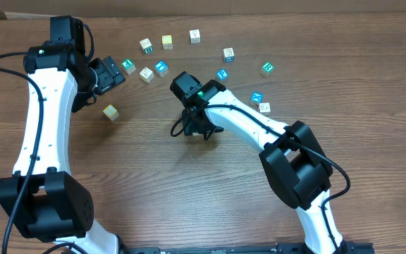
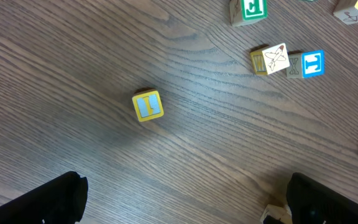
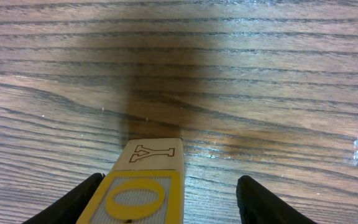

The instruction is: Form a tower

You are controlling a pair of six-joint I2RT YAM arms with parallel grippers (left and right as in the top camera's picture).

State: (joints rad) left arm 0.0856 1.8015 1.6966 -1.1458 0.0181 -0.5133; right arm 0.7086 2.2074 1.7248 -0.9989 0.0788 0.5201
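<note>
A wooden cube (image 3: 146, 190) with a yellow O on one face and an outlined Y on a pale face stands on the table between my right gripper's fingers. My right gripper (image 3: 169, 208) is open: the left finger is at the cube's side, and the right finger (image 3: 263, 202) stands well apart from it. In the overhead view the right gripper (image 1: 199, 125) points down at mid-table and hides that cube. My left gripper (image 1: 111, 73) hangs open and empty at the back left, above a yellow-framed cube (image 2: 148, 106). The tower is out of view.
Loose single cubes are scattered across the back: green (image 1: 128, 65), pale (image 1: 146, 74), blue (image 1: 161, 68), yellow (image 1: 167, 41), blue (image 1: 222, 74), green (image 1: 267, 68), blue (image 1: 256, 97). Another cube's corner (image 2: 275, 214) shows beside the left gripper's right finger.
</note>
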